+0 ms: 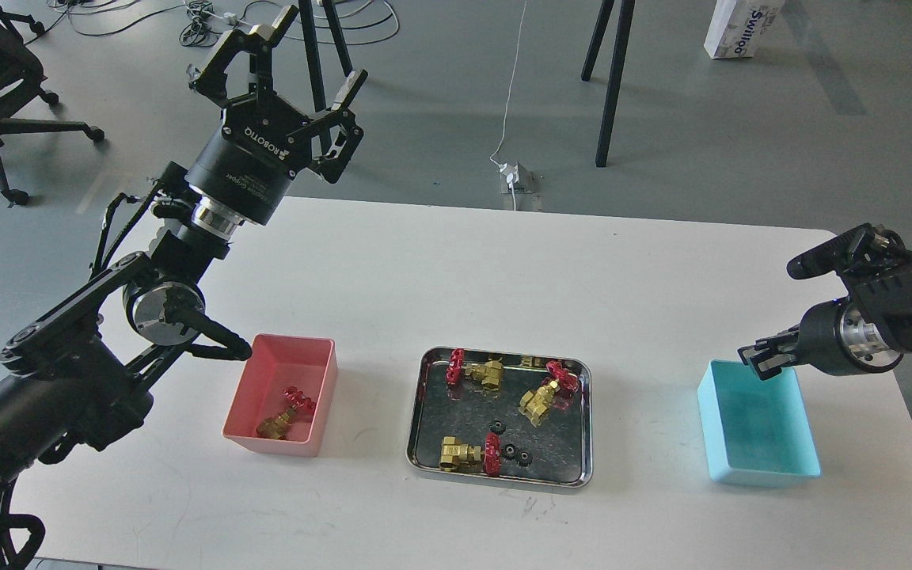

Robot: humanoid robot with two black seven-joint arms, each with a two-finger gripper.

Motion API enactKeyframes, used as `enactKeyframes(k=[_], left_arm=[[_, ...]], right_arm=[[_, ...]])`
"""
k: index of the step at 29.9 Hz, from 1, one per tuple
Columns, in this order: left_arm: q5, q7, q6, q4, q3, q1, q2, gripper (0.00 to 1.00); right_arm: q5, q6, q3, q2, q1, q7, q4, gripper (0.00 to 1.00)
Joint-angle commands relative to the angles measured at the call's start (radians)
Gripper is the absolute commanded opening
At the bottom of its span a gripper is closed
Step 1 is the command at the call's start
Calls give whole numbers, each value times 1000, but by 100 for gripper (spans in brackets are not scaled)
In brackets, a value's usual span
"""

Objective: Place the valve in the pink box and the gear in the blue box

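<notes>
One valve (286, 413) lies in the pink box (321, 396); three valves and the gears (509, 451) sit in the steel tray (503, 481) mid-worktop (503, 261). Left gripper (321, 51) is raised, fingers spread wide, empty. Right gripper (761, 360) hangs over the blue box (765, 467) rim (opening cannot be told, seen small and dark).

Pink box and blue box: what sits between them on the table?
In the head view, a steel tray lies between the pink box and the blue box, holding three valves and a few black gears; bare tabletop on either side.
</notes>
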Motion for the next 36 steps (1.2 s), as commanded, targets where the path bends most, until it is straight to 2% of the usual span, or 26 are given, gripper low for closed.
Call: enactKeyframes(k=[1, 4, 7, 11, 15, 16, 17, 19, 21, 25, 28, 31, 34, 35, 36], left_arm=[[2, 0, 0, 0, 0, 1, -10, 81], [2, 0, 0, 0, 0, 3, -10, 81], [2, 0, 0, 0, 0, 5, -8, 81], [2, 0, 0, 4, 0, 12, -8, 81], [5, 0, 0, 70, 2, 9, -8, 81], [4, 0, 0, 96, 2, 3, -11, 81], [4, 0, 0, 127, 2, -3, -15, 81], [5, 0, 0, 178, 2, -20, -34, 82], [4, 0, 0, 231, 3, -52, -56, 83], [80, 0, 0, 308, 26, -94, -27, 99], [247, 0, 0, 430, 34, -147, 1, 99], [210, 0, 0, 587, 31, -202, -39, 99], [136, 0, 0, 685, 46, -233, -51, 100], [125, 0, 0, 705, 42, -235, -56, 100], [122, 0, 0, 734, 34, -235, -65, 100]], right_arm=[[-2, -3, 2, -6, -36, 0, 0, 17], [0, -5, 33, -5, -65, 0, 3, 18], [0, -5, 70, 6, -105, -3, 3, 26], [11, -8, 110, 0, -117, -3, 3, 56], [15, -8, 134, -20, -116, -2, 5, 77], [15, -8, 143, -28, -114, 1, 3, 85], [18, -9, 163, -32, -107, 3, -1, 98], [44, -22, 258, -32, -102, 2, -16, 98], [162, -46, 420, -22, -114, 2, -78, 98], [600, -92, 670, 64, -165, 18, -219, 98], [897, -92, 853, 132, -192, 63, -354, 99], [1113, -40, 990, 214, -246, 138, -449, 99], [1212, 194, 1086, 262, -318, 260, -530, 99], [1213, 239, 1106, 268, -344, 305, -571, 99], [1213, 239, 1120, 287, -372, 345, -620, 99]])
